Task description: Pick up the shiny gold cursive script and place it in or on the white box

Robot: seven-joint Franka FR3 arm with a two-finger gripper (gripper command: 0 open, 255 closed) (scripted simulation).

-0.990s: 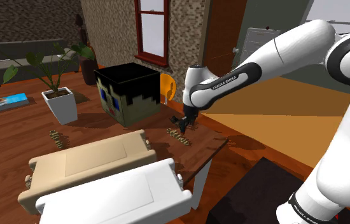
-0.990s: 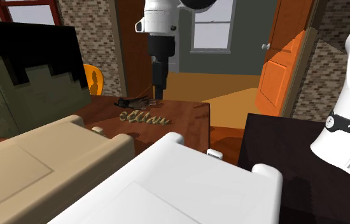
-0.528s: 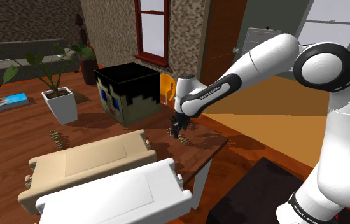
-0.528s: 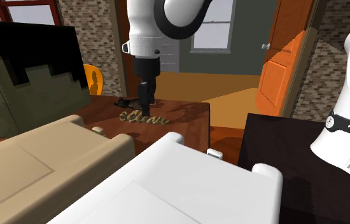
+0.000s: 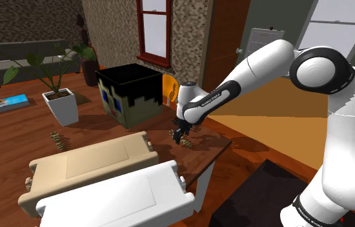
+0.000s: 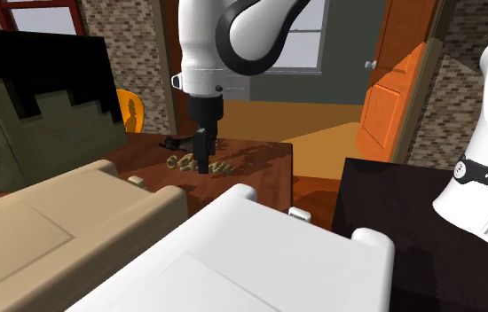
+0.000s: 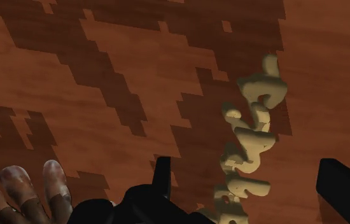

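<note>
Gold script [image 7: 251, 143], flat, lengthwise between parted fingers [image 7: 342, 184]

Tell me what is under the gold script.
The wooden tabletop: the gold script lies flat on it, straddled by the open gripper. The gripper body hides its near end.

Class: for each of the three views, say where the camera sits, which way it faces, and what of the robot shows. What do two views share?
Shoulder view: beside the stand, looking down over the table; the white arm reaches out to the gripper.
Second exterior view: low behind the white box, facing the orange door; the arm's wrist, gripper and lower part show.
Wrist view: on the hand, facing the tabletop; open black fingers flank the gold script.
Shared: both exterior views show the white box and tan box.
</note>
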